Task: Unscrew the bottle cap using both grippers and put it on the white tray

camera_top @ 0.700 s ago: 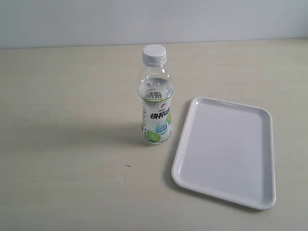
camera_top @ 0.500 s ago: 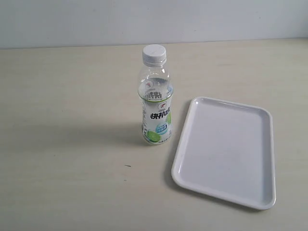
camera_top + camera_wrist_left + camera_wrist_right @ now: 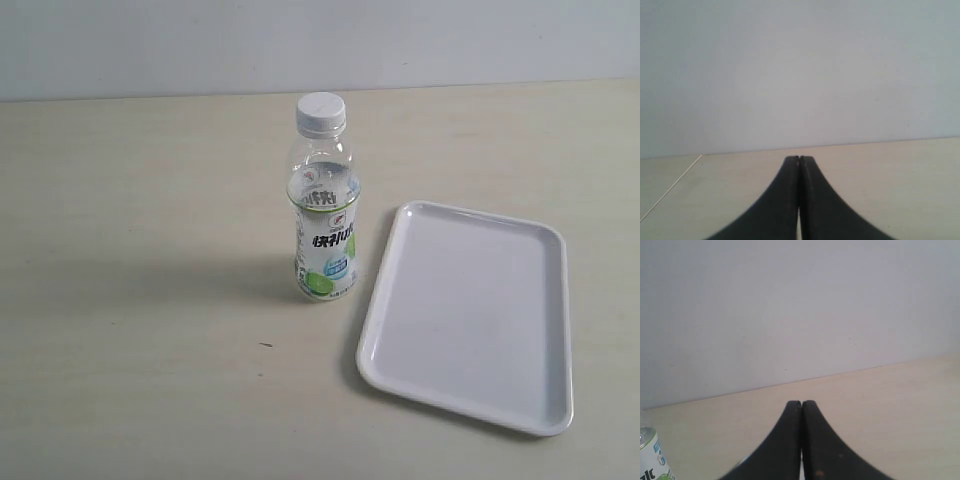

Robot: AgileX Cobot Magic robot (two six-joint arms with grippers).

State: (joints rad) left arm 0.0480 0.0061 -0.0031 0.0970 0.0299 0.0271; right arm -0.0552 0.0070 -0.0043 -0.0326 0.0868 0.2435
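Note:
The clear bottle with its white-and-green label stands upright at the middle of the table, and the white ribbed bottle cap sits on its neck. To its right lies the white tray, with nothing in it. Neither arm shows in the exterior view. In the left wrist view my left gripper is shut on nothing, with bare table beyond it. My right gripper is likewise shut and holds nothing; a bit of the bottle shows at that view's lower left corner, apart from the fingers.
The pale wooden table meets a plain grey-white wall at the back. A small dark speck lies on the table in front of the bottle. A thin seam line runs across the table in the left wrist view.

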